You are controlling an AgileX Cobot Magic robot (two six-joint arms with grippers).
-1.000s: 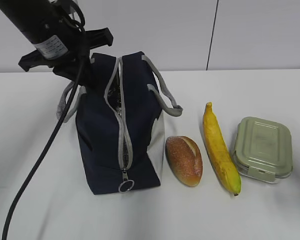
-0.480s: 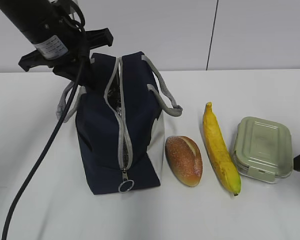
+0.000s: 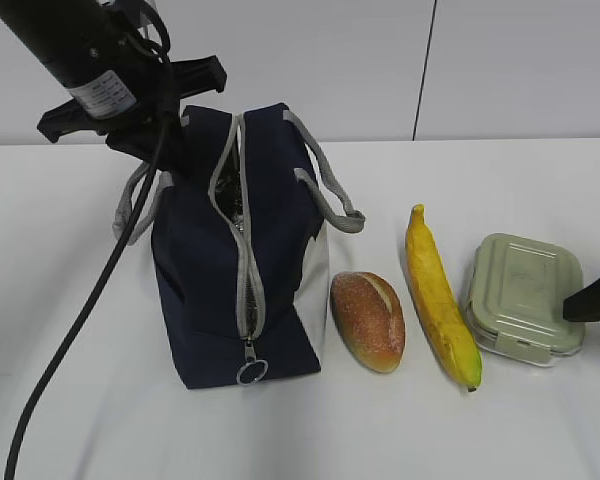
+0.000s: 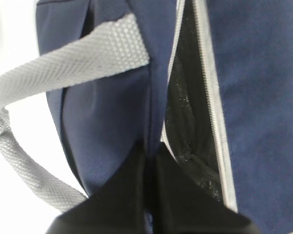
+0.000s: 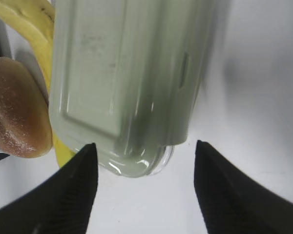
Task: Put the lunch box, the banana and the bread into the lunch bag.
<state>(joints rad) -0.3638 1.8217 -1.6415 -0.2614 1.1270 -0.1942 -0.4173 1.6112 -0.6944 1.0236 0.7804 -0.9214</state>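
The navy lunch bag [image 3: 210,260] stands left of centre with its grey zipper partly undone. My left gripper [image 4: 150,153] is shut on the bag's fabric edge beside the zipper gap, at the bag's far end [image 3: 175,150]. To the right of the bag lie the bread [image 3: 368,322], the banana [image 3: 440,300] and the sage-green lunch box [image 3: 525,295]. My right gripper [image 5: 145,144] is open just right of the lunch box [image 5: 127,73], whose near end shows between the fingers without touching them. The right wrist view also catches the bread [image 5: 14,107] and the banana [image 5: 29,19].
Grey webbing handles [image 3: 330,190] [image 4: 73,68] flop out on both sides of the bag, one by my left fingers. A ring pull [image 3: 250,373] hangs at the bag's near end. The left arm's black cable [image 3: 80,310] drapes over the white table [image 3: 540,430].
My right gripper has come in from the right edge of the exterior view, up to the lunch box. The left gripper and the bag have not moved.
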